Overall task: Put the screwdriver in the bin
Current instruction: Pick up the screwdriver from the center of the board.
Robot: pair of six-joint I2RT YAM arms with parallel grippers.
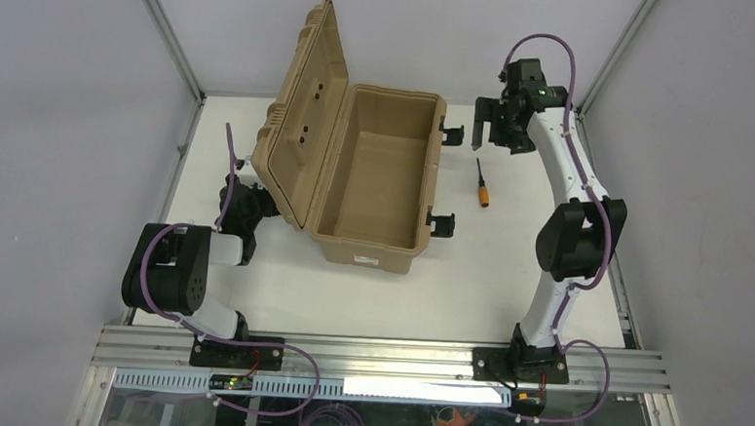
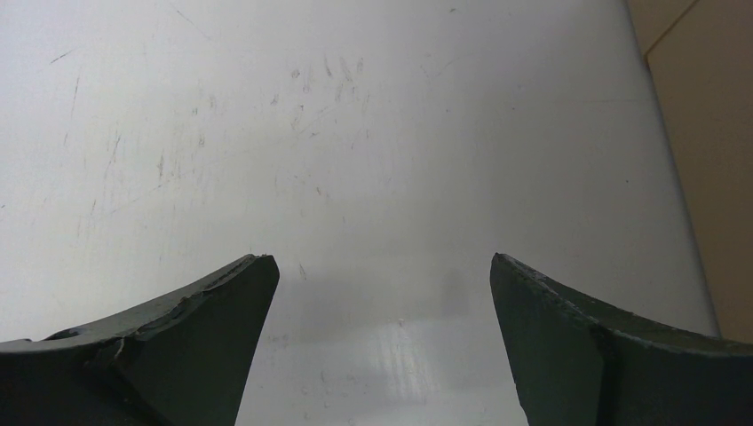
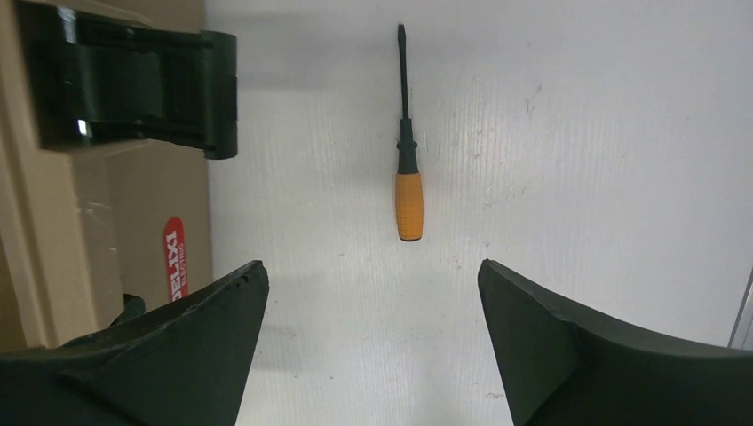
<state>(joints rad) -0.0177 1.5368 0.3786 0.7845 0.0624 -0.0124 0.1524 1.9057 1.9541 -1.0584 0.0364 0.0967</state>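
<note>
Risk lies in the pinch: the screwdriver [image 3: 408, 191] lies flat on the white surface [image 2: 355, 133] near the open bin [image 1: 367, 254], so the right gripper [image 3: 373, 275], spread wide and empty close by, could roll the slim handle aside or clip a black latch [image 3: 142, 84], while the left gripper [image 2: 382, 262] hangs equally spread and idle.

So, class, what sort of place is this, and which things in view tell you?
Probably a robotics lab test cell: a left arm and right arm bolted to an aluminium rail, a scuffed white table, and plain grey panels walling it in.
</note>
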